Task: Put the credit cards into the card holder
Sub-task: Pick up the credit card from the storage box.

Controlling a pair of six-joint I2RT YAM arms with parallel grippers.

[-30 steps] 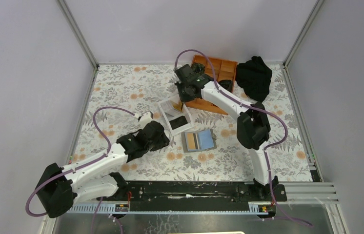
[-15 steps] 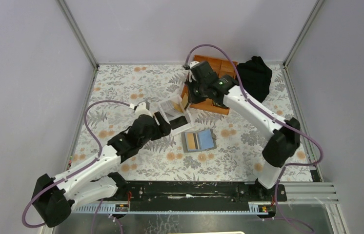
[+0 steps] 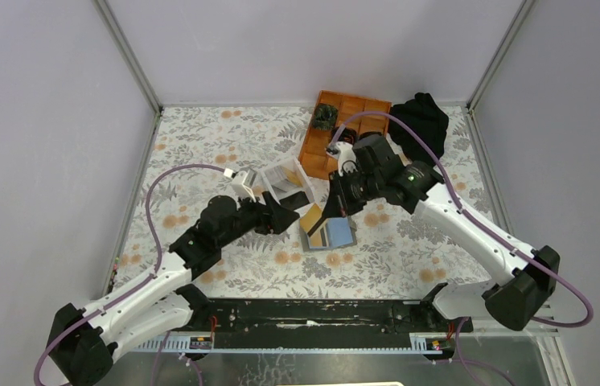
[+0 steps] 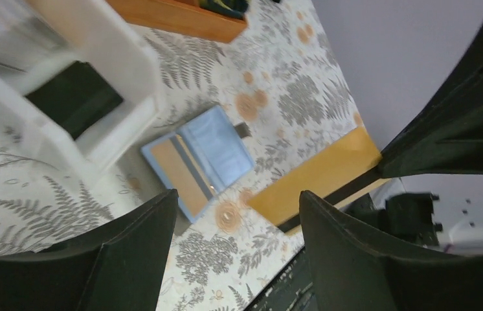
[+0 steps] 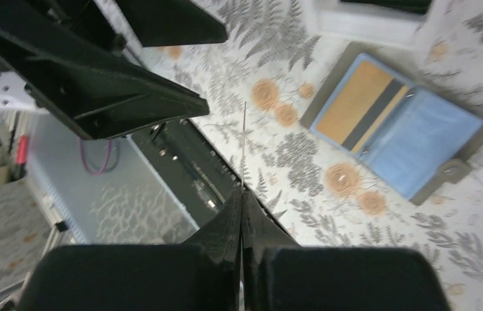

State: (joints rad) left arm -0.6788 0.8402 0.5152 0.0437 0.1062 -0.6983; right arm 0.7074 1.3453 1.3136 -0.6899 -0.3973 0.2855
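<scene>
1. Right wrist view: the right gripper (image 5: pixel 242 193) is seen with jaws clenched on a tan-gold card (image 5: pixel 244 139), which is presented edge-on.
2. The left gripper (image 4: pixel 237 197) is found released, with nothing between its fingers.
3. The card holder (image 3: pixel 330 233) is laid open on the table, below the held card, and a second tan card (image 5: pixel 355 110) is seated inside.
4. A dark card (image 4: pixel 74 97) is noted in the white box (image 4: pixel 132 71).

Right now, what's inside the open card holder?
In the card holder, one half holds a tan-gold card; the other shows only pale blue lining. Anything under that card is covered.
</scene>
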